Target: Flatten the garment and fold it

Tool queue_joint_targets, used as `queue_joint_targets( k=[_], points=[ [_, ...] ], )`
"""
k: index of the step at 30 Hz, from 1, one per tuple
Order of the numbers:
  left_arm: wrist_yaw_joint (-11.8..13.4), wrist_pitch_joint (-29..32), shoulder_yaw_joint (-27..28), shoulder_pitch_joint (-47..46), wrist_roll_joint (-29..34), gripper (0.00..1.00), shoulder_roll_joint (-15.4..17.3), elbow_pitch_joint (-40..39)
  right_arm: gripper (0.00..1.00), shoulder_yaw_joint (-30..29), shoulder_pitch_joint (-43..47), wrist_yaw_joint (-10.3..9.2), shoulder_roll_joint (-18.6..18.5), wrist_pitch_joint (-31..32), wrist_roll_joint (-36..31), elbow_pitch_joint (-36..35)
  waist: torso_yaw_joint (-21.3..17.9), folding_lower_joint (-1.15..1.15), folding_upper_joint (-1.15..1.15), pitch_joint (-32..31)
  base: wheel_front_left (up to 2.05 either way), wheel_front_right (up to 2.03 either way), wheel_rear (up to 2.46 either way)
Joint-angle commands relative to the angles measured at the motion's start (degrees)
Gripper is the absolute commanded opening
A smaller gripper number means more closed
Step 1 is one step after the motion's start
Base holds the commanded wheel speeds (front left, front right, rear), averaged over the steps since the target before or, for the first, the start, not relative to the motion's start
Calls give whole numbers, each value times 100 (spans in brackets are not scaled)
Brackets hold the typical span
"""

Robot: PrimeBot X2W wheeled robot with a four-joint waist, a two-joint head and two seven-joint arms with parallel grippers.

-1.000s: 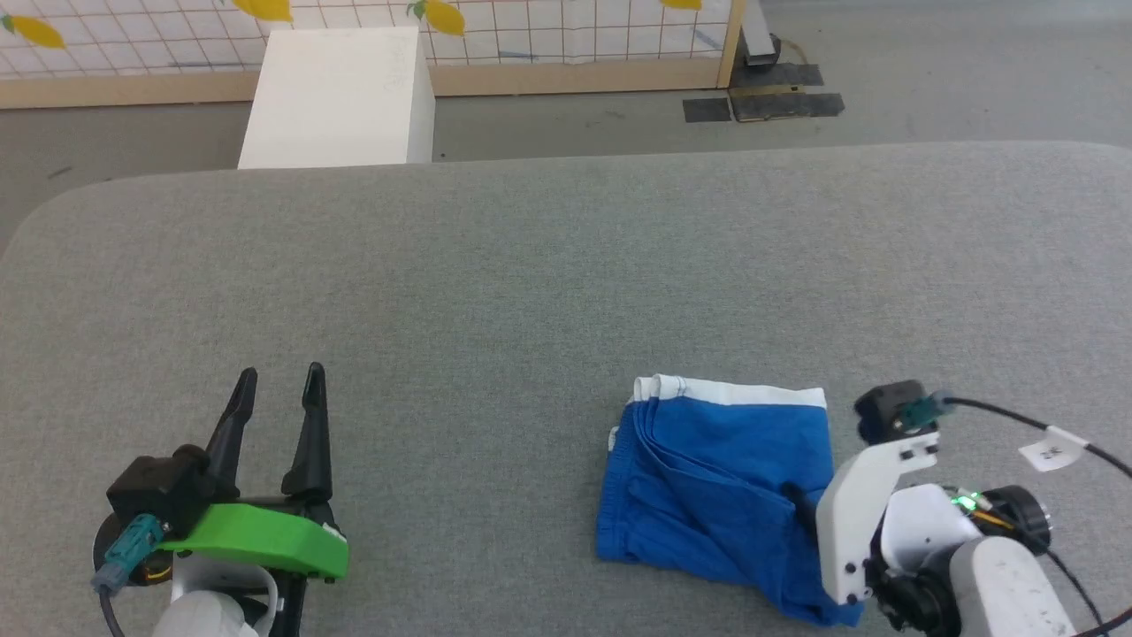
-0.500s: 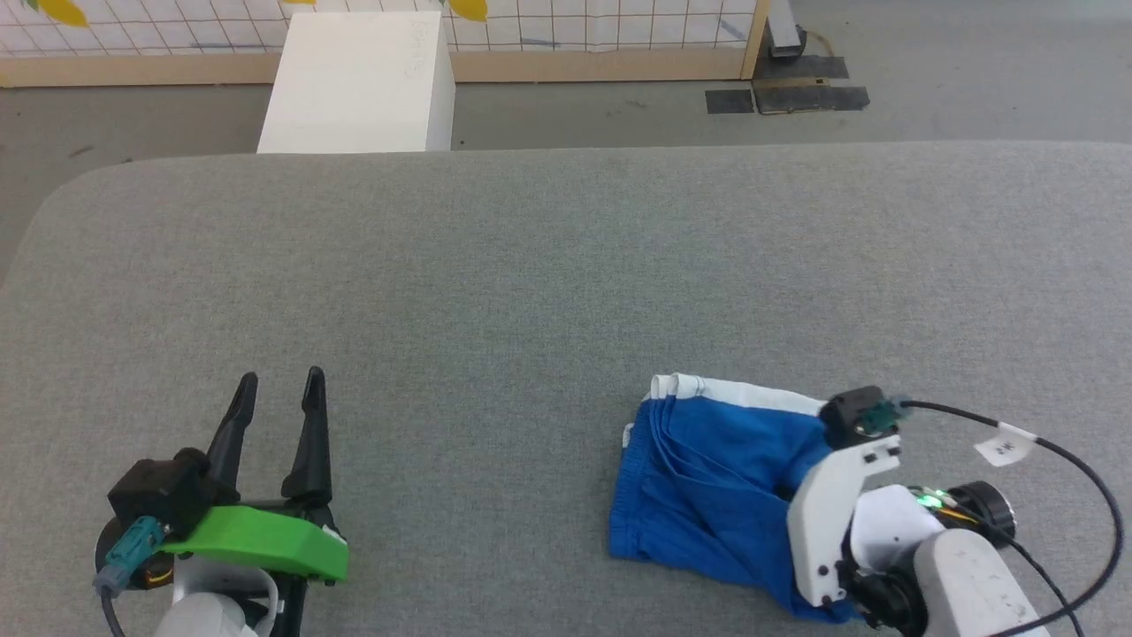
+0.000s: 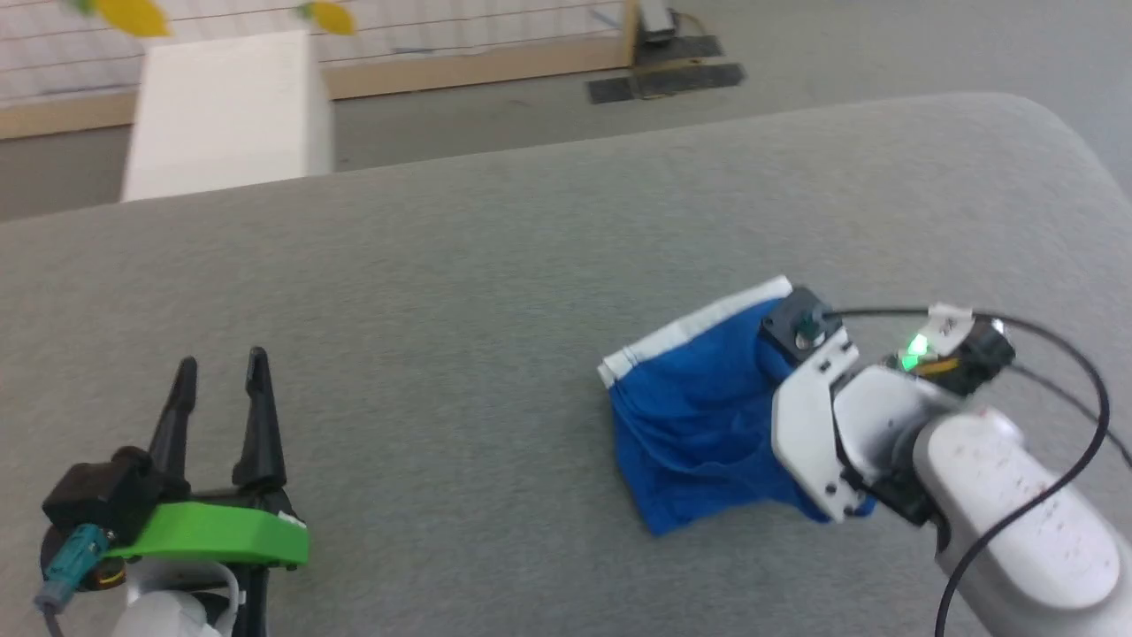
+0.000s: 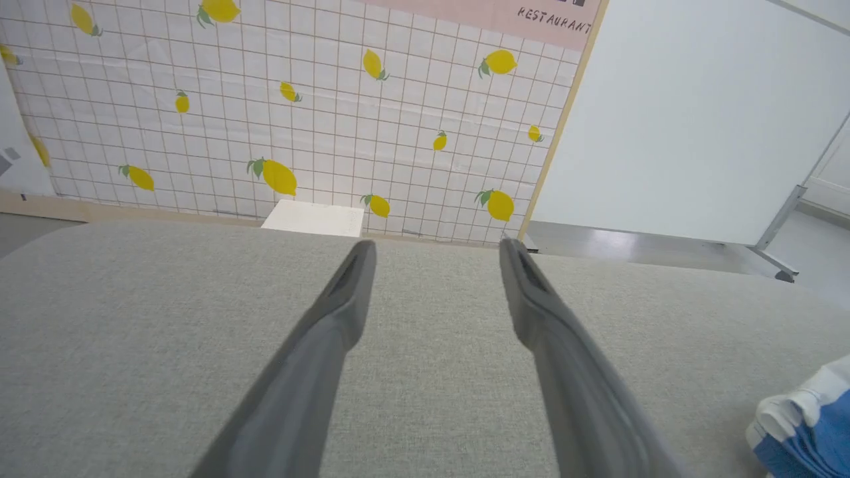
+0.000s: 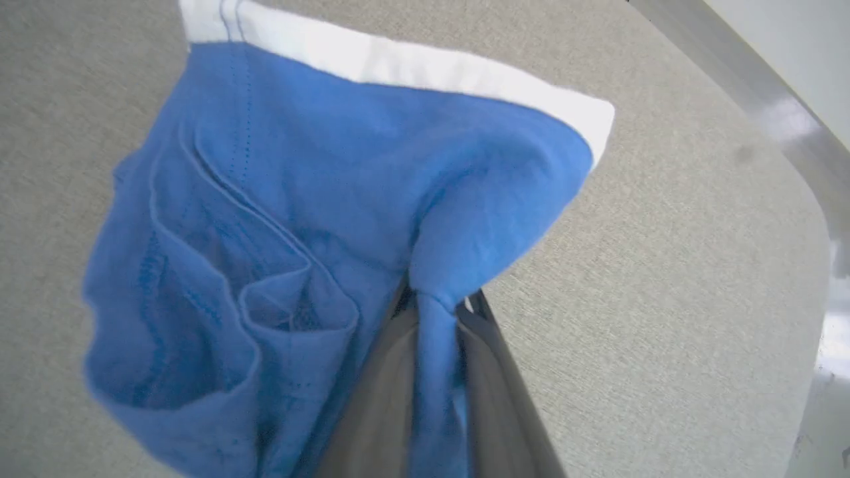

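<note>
Firstly, head view, garment (image 3: 699, 416): bright blue shorts with a white band, bunched on the grey cushioned surface (image 3: 442, 292), lower right of centre.
Head view, right arm: the white wrist bracket (image 3: 809, 425) sits over the garment's right edge. The fingers are hidden beneath it, so the grip cannot be read from this angle.
Head view, left gripper (image 3: 221, 363): lower left of the frame, fingers spread, well apart from the garment.
Left wrist view, left gripper (image 4: 435, 245): fingers parted wide over bare grey surface, nothing between them.
Left wrist view, garment (image 4: 803, 431): a blue and white corner at the lower right edge, off to the side of the fingers.
Right wrist view, right gripper (image 5: 435, 305): bottom centre, fingers drawn close with a fold of blue cloth pinched between them.
Right wrist view, garment (image 5: 299, 166): spreads up and left from the fingertips, white band along its top. It seems partly lifted, though the blur leaves that unsure.
</note>
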Motion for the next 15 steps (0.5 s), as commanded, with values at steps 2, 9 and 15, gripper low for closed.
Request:
queue_joint_targets(
  k=[2, 9, 15],
  points=[
    [36, -32, 50, -28, -6, 100, 104, -108, 0, 58, -351, -10, -81, -115, 168, 93, -1334, 0, 0, 646, 0, 0, 0],
    [66, 146, 120, -191, 74, 100, 371, -518, 0, -176, -1057, -10, -214, -558, 319, 701, -1896, 0, 0, 1245, 0, 0, 0],
    [59, 419, 217, -327, 118, 100, 683, -908, 0, -760, -1332, -10, -446, -866, 166, 1239, -1815, 0, 0, 1882, 0, 0, 0]
  ],
)
